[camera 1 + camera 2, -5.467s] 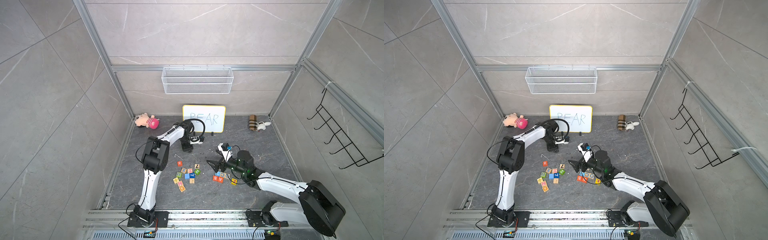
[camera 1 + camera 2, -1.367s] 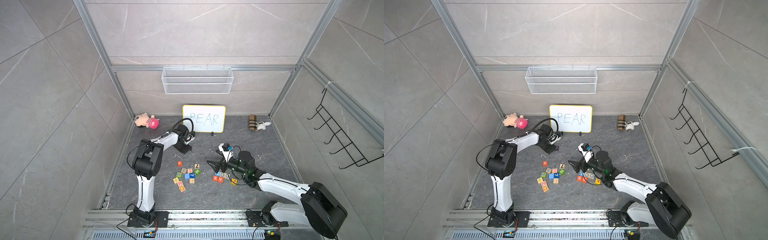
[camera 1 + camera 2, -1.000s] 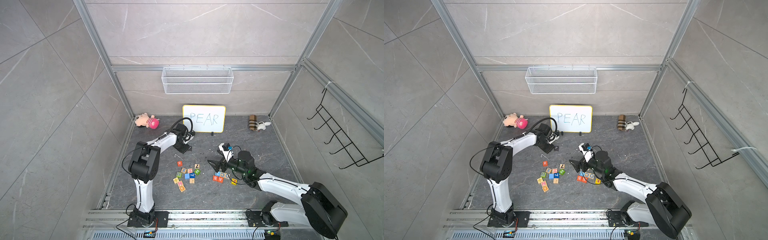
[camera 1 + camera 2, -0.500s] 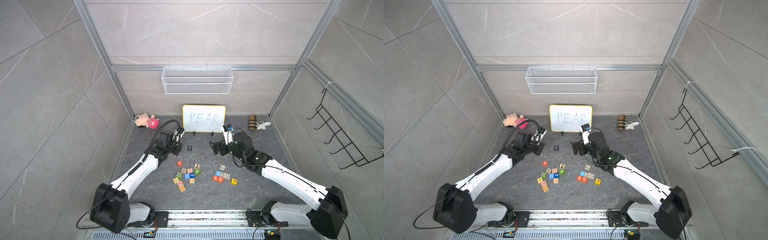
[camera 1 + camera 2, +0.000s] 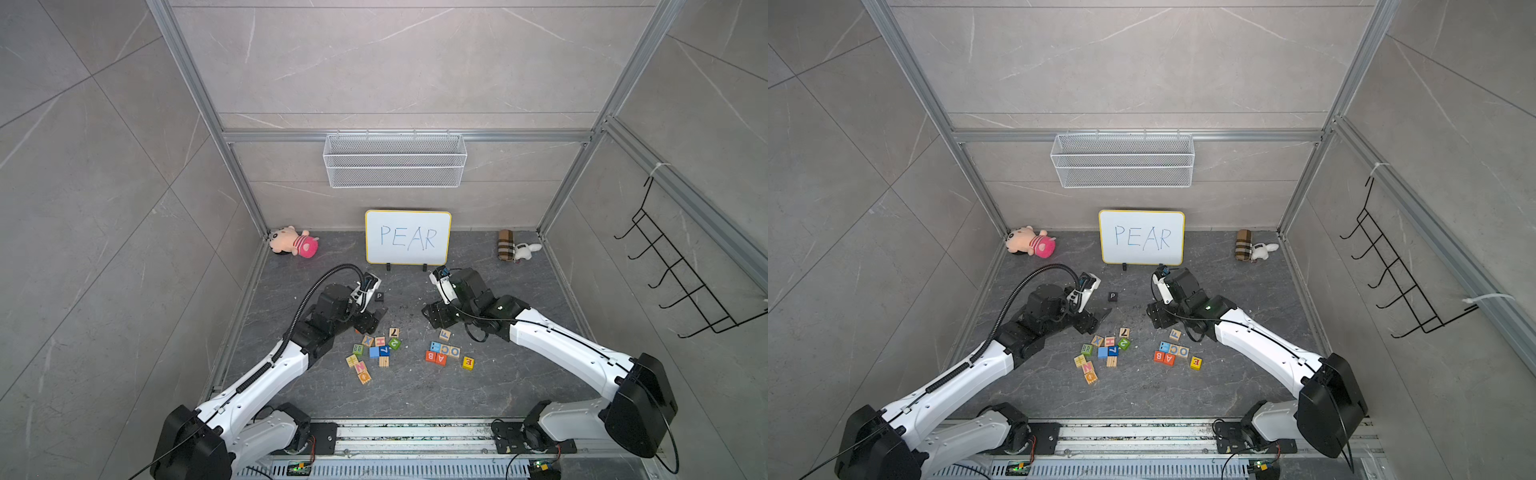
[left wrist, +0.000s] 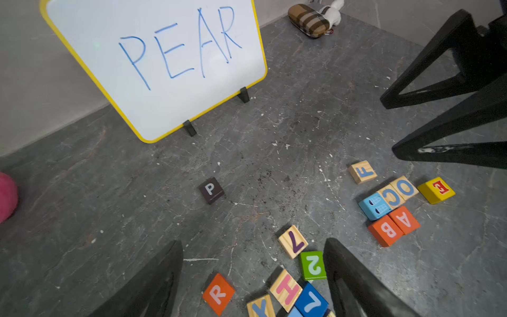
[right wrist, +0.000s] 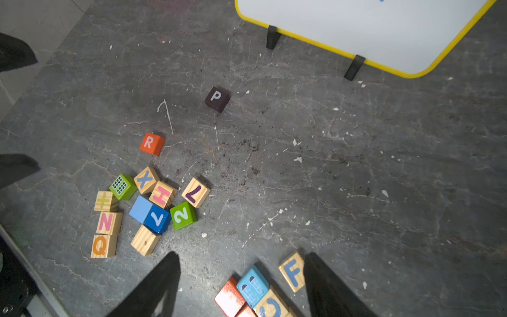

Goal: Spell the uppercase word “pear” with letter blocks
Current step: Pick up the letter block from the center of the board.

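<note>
One letter set, three left for you; yellow E block [image 5: 468,363] farthest from whiteboard [image 5: 407,237], loose; A block [image 5: 441,359] about as far out, touching B cube [image 6: 385,230]; R block [image 7: 151,143] somewhat closer to whiteboard, standing alone; left gripper [image 6: 252,241] and right gripper [image 7: 241,255] both spread wide, empty; P block [image 5: 379,296] nearest whiteboard, in front of its written P, nothing touching it; likely next for you: E beside P.

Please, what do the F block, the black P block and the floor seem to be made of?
F block: unpainted wood, it seems; pale grain lines show, the blue letter printed on top.
P block: likely painted wood, matte dark coat; no grain shows, so uncertain.
Floor: dark grey, veined like stone, matte and scuffed with white specks; real stone or laminate, I cannot tell.
</note>
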